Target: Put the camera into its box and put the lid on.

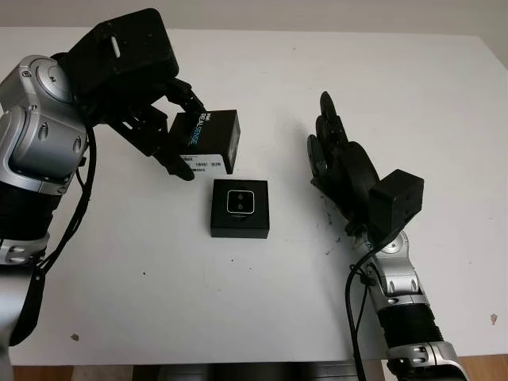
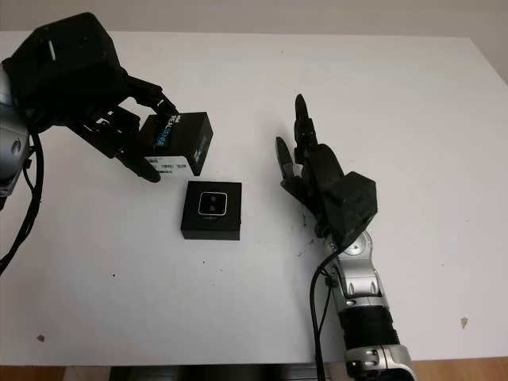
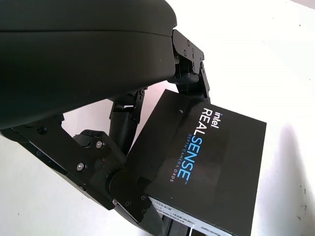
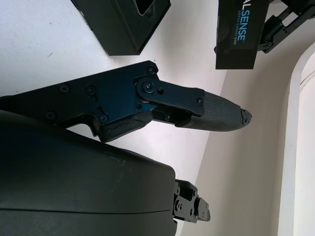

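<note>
A black box stands open at the middle of the white table, with the small silver-faced camera lying inside it. The black lid, printed "Intel RealSense", is held tilted just behind and to the left of the box. My left hand is shut on the lid, with fingers clamped on opposite edges of the lid. My right hand is open to the right of the box, a short gap away. From the right wrist, the box and the lid lie beyond a finger.
The white table carries a few small dark specks near my right hand. Its far edge runs along the back and its front edge lies close to me.
</note>
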